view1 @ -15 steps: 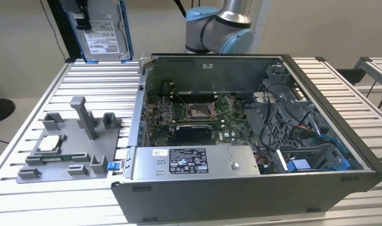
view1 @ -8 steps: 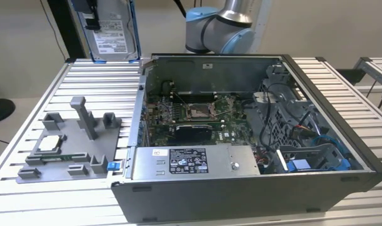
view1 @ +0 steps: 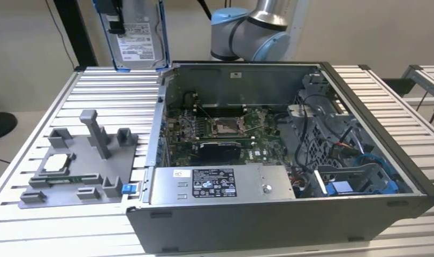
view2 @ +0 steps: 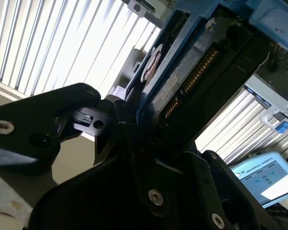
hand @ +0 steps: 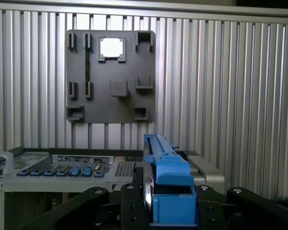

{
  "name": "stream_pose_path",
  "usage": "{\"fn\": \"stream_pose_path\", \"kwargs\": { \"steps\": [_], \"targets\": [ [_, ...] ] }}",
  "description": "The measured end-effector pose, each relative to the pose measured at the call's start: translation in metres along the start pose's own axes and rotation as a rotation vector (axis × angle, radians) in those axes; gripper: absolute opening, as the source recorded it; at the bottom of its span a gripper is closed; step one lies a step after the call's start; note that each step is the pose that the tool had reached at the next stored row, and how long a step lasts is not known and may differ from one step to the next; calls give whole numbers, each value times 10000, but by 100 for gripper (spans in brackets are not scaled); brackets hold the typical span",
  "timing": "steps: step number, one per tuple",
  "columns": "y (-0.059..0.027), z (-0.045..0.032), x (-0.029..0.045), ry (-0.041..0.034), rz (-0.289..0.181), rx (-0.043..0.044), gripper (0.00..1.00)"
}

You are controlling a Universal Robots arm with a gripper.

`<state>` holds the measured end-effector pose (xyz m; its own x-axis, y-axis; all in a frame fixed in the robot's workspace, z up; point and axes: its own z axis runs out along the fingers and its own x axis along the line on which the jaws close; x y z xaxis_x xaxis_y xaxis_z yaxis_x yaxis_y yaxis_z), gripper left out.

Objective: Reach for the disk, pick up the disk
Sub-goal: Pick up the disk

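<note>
Above the worktop (view1: pixel 103 96), beyond the grey fixture (view1: pixel 81 171), the disk (view1: pixel 137 45) hangs on edge at 11 o'clock in the exterior view, clenched by its flat faces in the tool (hand: pixel 165 203); I judge the smooth surface could slip and drop it onto the open case (view1: pixel 274 225).

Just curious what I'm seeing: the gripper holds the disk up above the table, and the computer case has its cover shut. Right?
Not quite. The computer case is open: the exterior view shows its circuit board laid bare. The rest is right: the gripper holds the disk up above the table.
</note>
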<state>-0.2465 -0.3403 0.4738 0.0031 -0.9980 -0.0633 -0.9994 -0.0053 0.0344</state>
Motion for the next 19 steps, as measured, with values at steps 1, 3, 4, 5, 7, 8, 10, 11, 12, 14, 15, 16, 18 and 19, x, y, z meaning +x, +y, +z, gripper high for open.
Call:
{"fn": "stream_pose_path", "kwargs": {
  "steps": [1, 3, 4, 5, 7, 8, 10, 11, 12, 14, 15, 16, 18, 19],
  "targets": [
    [-25, -1, 0, 0, 0, 0, 0],
    [-75, -2, 0, 0, 1, 0, 0],
    [-100, -3, 0, -1, 0, 0, 0],
    [-125, -4, 0, 0, 0, -1, 0],
    [-175, -6, 1, 0, 0, -2, 0],
    [-200, -7, 1, 0, 0, -2, 0],
    [-250, -9, 1, 0, 1, -3, 0],
    [-276, -10, 1, 1, 1, -4, 0],
    [-300, -10, 1, 0, 0, -3, 0],
    [-348, -12, 1, 0, 1, -4, 0],
    [-374, -13, 1, -1, 0, -4, 0],
    [-398, -14, 1, 0, 0, -4, 0],
    [-446, -15, 1, 0, 1, -4, 0],
    [-469, -16, 1, 0, 1, -5, 0]
  ]
}}
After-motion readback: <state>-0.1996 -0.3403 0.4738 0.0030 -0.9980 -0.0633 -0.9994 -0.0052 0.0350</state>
